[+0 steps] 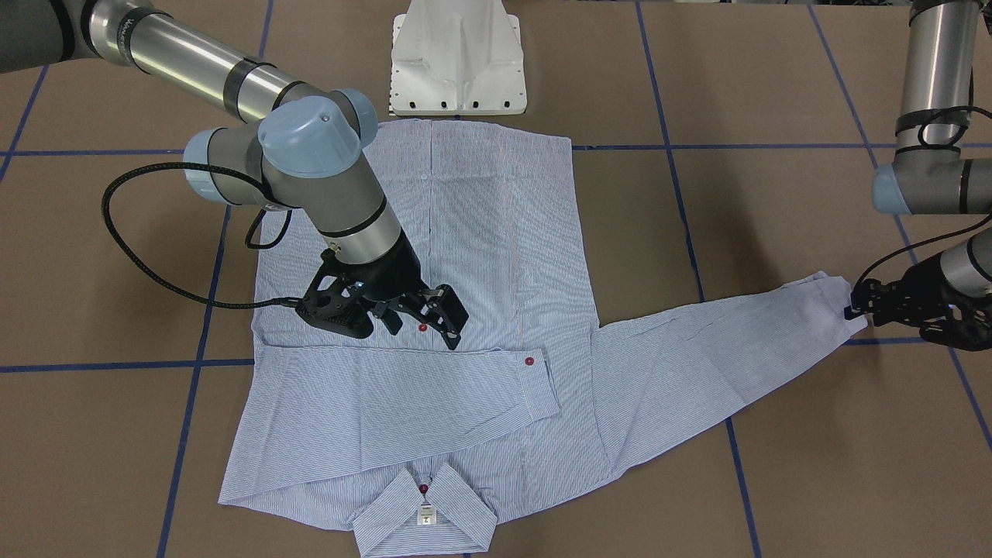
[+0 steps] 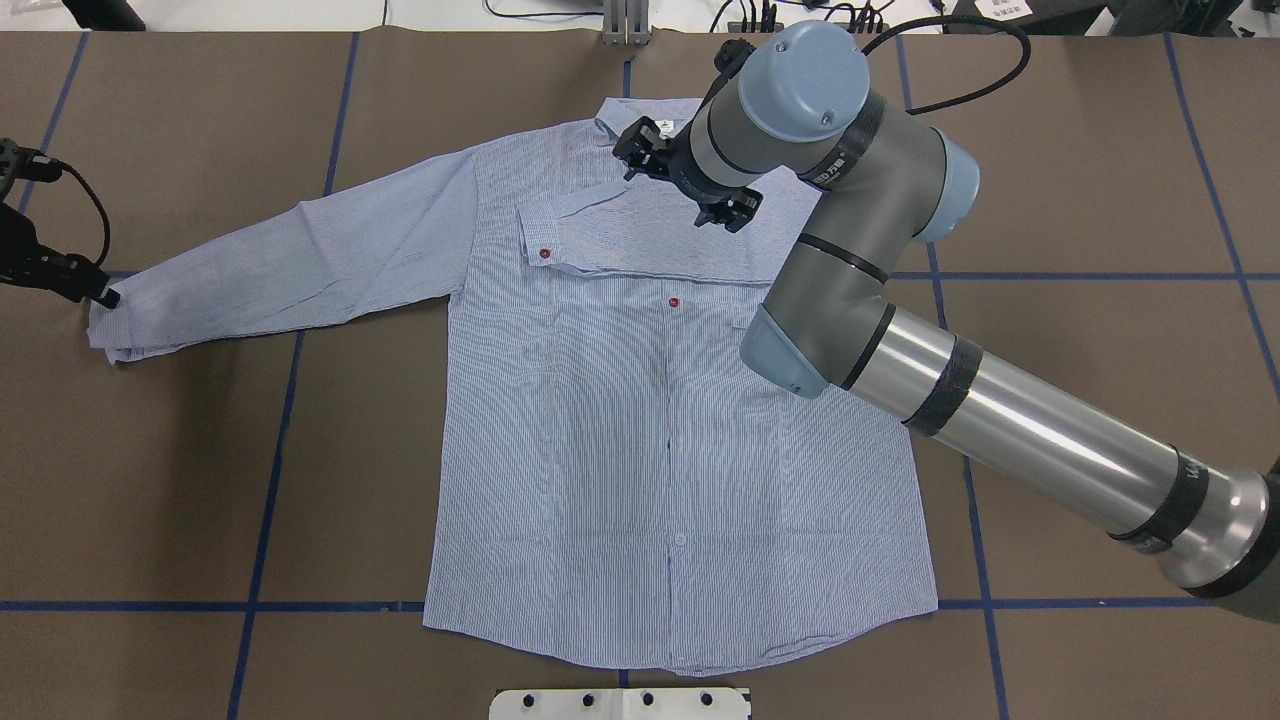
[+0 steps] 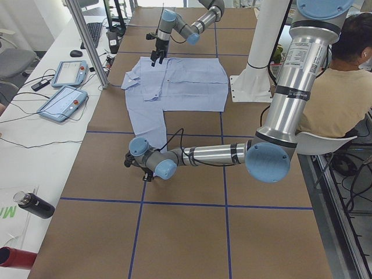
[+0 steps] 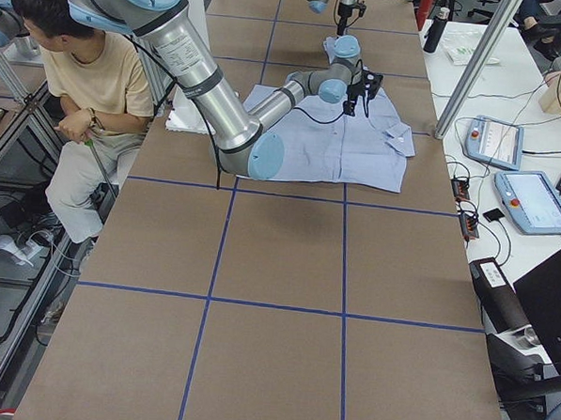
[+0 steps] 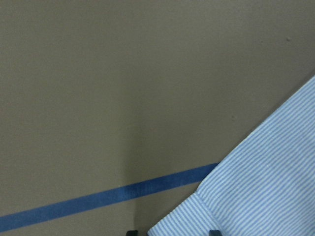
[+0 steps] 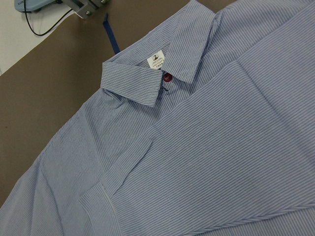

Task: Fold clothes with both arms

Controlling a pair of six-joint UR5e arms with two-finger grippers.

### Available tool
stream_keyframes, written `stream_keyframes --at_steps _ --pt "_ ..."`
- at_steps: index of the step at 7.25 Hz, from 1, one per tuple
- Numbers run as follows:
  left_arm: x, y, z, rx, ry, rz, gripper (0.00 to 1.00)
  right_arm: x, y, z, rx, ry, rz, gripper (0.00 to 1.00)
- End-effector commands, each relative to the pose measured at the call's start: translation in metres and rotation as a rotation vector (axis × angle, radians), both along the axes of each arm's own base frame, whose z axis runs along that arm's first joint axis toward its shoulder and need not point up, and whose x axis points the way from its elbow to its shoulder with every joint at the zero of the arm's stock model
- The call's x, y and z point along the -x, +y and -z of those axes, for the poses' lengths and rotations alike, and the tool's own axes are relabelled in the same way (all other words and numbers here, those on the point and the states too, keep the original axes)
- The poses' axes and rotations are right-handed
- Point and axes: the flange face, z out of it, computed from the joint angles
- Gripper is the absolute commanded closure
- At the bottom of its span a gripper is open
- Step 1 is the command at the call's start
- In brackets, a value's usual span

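Note:
The blue-and-white striped shirt (image 1: pixel 496 256) lies flat, front up, on the brown table (image 2: pixel 660 430). One sleeve (image 1: pixel 387 395) is folded across the chest (image 2: pixel 650 245). The other sleeve (image 1: pixel 713 341) stretches out sideways (image 2: pixel 300 260). My right gripper (image 1: pixel 422 324) is open and empty, just above the chest beside the folded sleeve (image 2: pixel 683 183). Its wrist view shows the collar with its white tag (image 6: pixel 147 78). My left gripper (image 1: pixel 852 308) is at the outstretched sleeve's cuff (image 2: pixel 105 295). The cuff (image 5: pixel 266 187) lies at the left wrist view's lower edge. The left gripper is not shut on it.
The white pedestal base (image 1: pixel 457 62) stands at the shirt's hem side. Blue tape lines (image 1: pixel 682 232) cross the table. A seated person (image 3: pixel 343 75) is beside the robot. Teach pendants (image 3: pixel 61 102) and a bottle (image 3: pixel 35 204) lie on the side bench.

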Motion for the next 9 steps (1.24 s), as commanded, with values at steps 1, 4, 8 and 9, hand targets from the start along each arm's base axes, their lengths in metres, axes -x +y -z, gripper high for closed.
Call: stream_keyframes --at_steps 1,4,8,9 --pt "-0.001 0.000 0.000 0.000 0.001 0.000 0.51 -0.001 0.001 -0.001 -0.010 -0.019 0.000 0.00" --pt "0.000 0.001 -0.004 0.007 -0.004 0.000 1.00 -0.004 0.002 -0.006 -0.023 -0.036 -0.002 0.00" --pt "-0.003 -0.005 0.009 -0.002 0.002 0.002 1.00 -0.008 0.005 0.001 -0.032 -0.049 0.000 0.01" --pt "-0.003 -0.006 0.017 -0.012 0.010 0.002 1.00 -0.009 0.004 0.002 -0.034 -0.051 -0.001 0.01"
